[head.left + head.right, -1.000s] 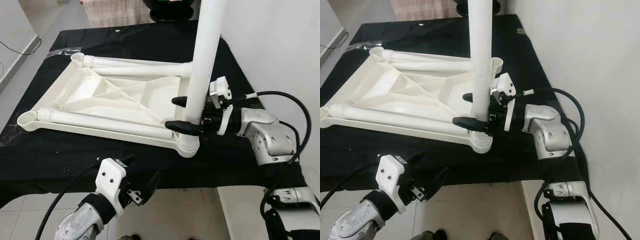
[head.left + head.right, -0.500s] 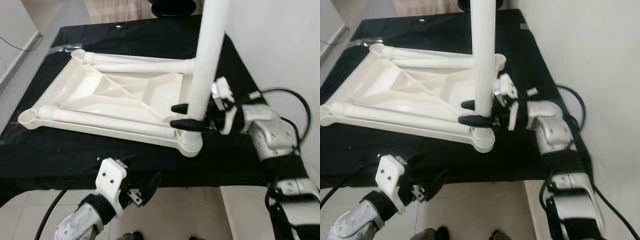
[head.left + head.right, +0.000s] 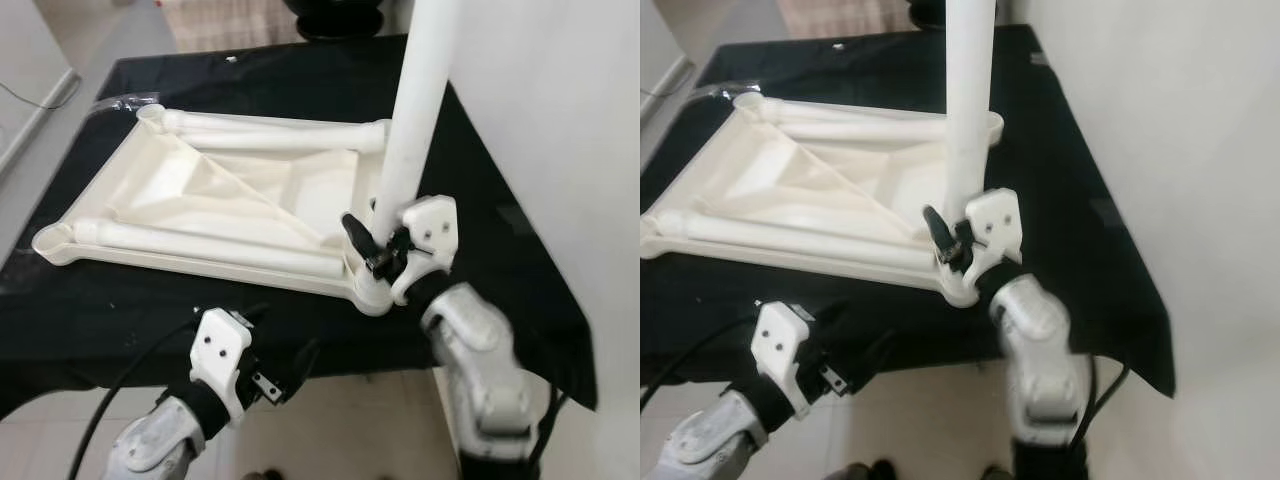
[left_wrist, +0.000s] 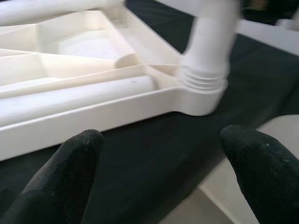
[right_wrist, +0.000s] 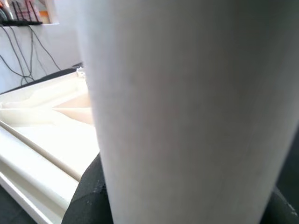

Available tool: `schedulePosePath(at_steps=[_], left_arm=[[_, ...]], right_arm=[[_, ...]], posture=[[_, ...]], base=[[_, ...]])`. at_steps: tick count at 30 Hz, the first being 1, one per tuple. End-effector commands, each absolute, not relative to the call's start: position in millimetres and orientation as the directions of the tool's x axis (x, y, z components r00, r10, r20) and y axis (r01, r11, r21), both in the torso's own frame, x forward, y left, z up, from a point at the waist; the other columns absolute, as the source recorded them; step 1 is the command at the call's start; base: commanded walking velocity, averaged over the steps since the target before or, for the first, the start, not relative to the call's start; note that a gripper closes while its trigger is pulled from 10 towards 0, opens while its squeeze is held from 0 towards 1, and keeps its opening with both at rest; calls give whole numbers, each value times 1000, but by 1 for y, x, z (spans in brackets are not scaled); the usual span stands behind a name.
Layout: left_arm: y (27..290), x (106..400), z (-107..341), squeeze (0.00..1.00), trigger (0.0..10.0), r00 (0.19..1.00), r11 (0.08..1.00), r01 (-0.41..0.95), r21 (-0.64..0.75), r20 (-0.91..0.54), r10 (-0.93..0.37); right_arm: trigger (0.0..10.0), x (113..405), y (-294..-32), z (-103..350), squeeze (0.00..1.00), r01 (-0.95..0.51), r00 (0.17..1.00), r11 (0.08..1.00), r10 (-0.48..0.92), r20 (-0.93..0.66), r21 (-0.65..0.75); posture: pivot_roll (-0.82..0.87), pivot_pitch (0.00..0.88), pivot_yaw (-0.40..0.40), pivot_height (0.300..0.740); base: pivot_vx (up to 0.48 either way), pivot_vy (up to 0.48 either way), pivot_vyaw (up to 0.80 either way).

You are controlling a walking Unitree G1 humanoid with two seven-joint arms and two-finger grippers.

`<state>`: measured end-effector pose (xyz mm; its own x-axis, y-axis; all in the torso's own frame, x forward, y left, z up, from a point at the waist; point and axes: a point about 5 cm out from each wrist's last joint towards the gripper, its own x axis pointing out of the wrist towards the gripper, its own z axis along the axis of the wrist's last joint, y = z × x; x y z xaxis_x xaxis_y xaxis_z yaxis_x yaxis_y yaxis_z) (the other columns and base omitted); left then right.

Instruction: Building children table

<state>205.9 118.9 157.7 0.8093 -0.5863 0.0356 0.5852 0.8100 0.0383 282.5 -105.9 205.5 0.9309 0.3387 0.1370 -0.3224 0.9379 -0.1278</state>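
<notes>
On the black-draped tabletop (image 3: pixel 250 320) in front of me lies the white plastic table frame (image 3: pixel 215 205), upside down, a flat panel with ribs and hollows on its underside and a round socket at each corner. Three long white tubes lie along its edges, two on the far side (image 3: pixel 275 135) and one on the near side (image 3: pixel 200 248). At the frame's near right corner a white table leg (image 3: pixel 415 120) stands upright in its socket, tilting a little, and rises out of the top of the picture.

My right hand (image 3: pixel 372 243) is at the foot of that leg, just above the socket. Its black fingers (image 3: pixel 356 232) are closed around the tube, one on each side, so it has a firm hold of the leg. The right wrist view looks straight at the smooth white surface of the leg (image 5: pixel 187 107), with dark finger pads at its lower edges and part of the frame off to one side.

My left hand (image 3: pixel 285 372) hangs above the near edge of the tabletop, well apart from the frame, with nothing in it. In the left wrist view its two black fingertips (image 4: pixel 65 172) stand wide apart, and between them I see the corner socket (image 4: pixel 198 95) with the leg seated in it and ridged rings at the joint.

A pale wall (image 3: pixel 540 120) runs along my right.
</notes>
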Motion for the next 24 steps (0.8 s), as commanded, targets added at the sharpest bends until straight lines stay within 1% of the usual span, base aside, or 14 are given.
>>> schedulePosePath(at_steps=[1,2,3,4,6,7,8,10,11,15,16,18,19,24], left_arm=[[121,208,154,0,10000,814,814,579,47,26,-581],[121,208,154,0,10000,814,814,579,47,26,-581],[121,209,154,0,10000,818,818,573,47,28,-574],[121,209,154,0,10000,823,824,565,48,30,-567],[121,209,154,0,10000,826,827,561,48,31,-562],[120,209,154,0,10000,828,828,558,47,32,-560],[120,209,154,0,10000,828,828,558,47,32,-560],[119,209,154,0,10000,827,827,560,43,36,-561],[119,209,154,0,10000,827,827,560,43,36,-561],[117,207,153,0,10000,821,822,569,37,38,-570],[117,206,153,0,10000,820,821,570,36,38,-571],[117,205,153,0,10000,819,820,571,34,38,-572],[117,203,153,0,10000,818,819,573,30,37,-573],[116,201,154,0,10000,819,819,572,29,35,-573]], right_arm=[[3569,285,-110,173,0,-316,949,943,316,-20,-105],[3569,285,-110,173,0,-316,949,943,316,-20,-105],[5569,284,-107,175,0,-344,939,933,343,-24,-105],[10000,284,-106,178,765,-400,916,914,400,-9,-72],[10000,282,-105,182,765,-427,904,903,427,3,-49],[10000,282,-105,186,1000,-487,873,872,488,18,-46],[10000,282,-105,186,1000,-487,873,872,488,18,-46],[10000,287,-112,210,1000,-676,727,734,679,102,-63],[10000,287,-112,210,1000,-676,727,734,679,102,-63],[10000,291,-123,221,1000,-784,593,595,802,71,-178],[10000,294,-127,223,133,-814,547,545,836,51,-202],[10000,296,-130,224,133,-837,509,504,860,35,-211],[10000,305,-136,226,0,-865,459,445,888,-10,-233],[10000,316,-141,233,0,-886,421,407,907,-19,-220]], posture=[[-10,182,47,740],[-10,182,47,740],[-12,180,46,740],[-10,178,43,740],[-9,178,42,740],[-10,177,39,740],[-10,177,39,740],[-12,178,36,740],[-12,178,36,740],[-9,183,35,740],[-5,188,35,740],[-4,189,35,740],[6,193,33,740],[17,198,31,740]], base=[[0,0,0],[0,0,0],[0,0,0],[0,0,0],[0,0,0],[0,0,0],[0,0,0],[0,0,0],[0,0,0],[0,0,0],[0,0,0],[0,0,0],[0,0,0],[0,0,0]])
